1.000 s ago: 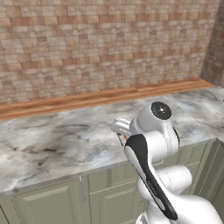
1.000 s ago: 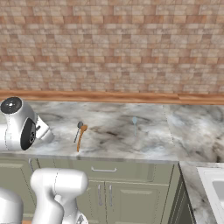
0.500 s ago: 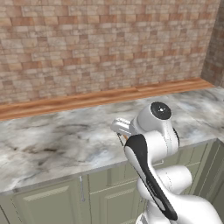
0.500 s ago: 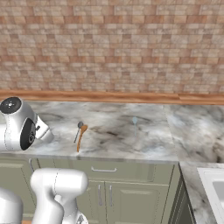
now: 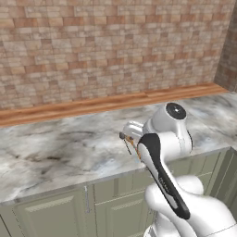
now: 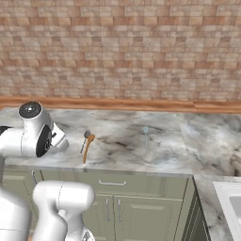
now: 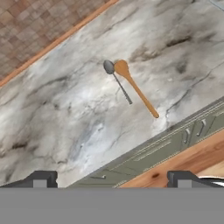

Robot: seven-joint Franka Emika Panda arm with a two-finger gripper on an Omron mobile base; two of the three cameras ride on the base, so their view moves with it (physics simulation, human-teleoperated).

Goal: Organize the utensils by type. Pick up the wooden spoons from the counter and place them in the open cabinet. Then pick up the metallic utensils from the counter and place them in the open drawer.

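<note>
**Hand wide open above the wooden spoon**

Hand point(image 7: 109, 179) hovers with fingers spread wide, holding nothing. Below it the orange-brown wooden spoon point(image 7: 136, 89) lies on the marble tabletop point(image 7: 65, 113), near the front edge. The thin metal spoon point(image 7: 117, 81) lies just beside it, bowls nearly touching; I would grip mid-handle, away from that neighbour.

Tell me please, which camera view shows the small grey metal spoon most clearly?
The hand view: the metal spoon lies whole and unobstructed beside the orange-brown wooden spoon. The right base view shows it small and thin; in the left base view most of it shows beside the gripper.
</note>
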